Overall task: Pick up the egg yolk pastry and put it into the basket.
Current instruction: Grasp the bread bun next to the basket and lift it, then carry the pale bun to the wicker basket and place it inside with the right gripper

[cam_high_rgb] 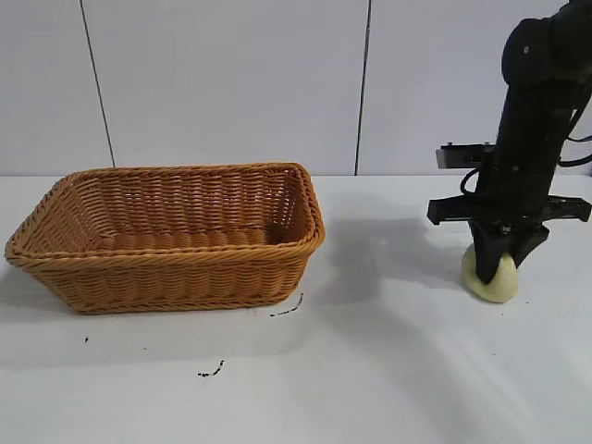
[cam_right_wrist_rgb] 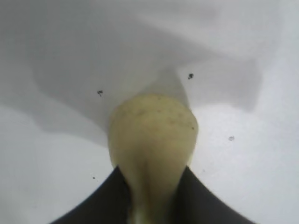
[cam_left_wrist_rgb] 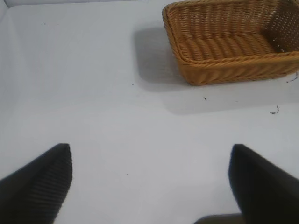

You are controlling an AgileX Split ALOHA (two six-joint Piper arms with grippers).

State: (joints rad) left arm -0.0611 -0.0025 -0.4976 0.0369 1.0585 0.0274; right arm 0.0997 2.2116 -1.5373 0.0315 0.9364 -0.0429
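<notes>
Black right gripper (cam_high_rgb: 497, 265) at the right side of the white table (cam_high_rgb: 370, 370), pointing down, fingers closed onto the small pale yellow, round egg yolk pastry (cam_high_rgb: 491, 275) and squeezing it narrow where pinched, as seen in the right wrist view (cam_right_wrist_rgb: 152, 140). Pastry at or just above the tabletop; contact hard to tell. Large rectangular orange-brown woven wicker basket (cam_high_rgb: 166, 277) well apart to the left of that gripper, open top up, long axis running left to right. Coming move, judged: lift, then carry leftward over the braided rim. Left gripper (cam_left_wrist_rgb: 149, 186) parked wide open and holding nothing, looking across bare table toward the basket (cam_left_wrist_rgb: 224, 70).
</notes>
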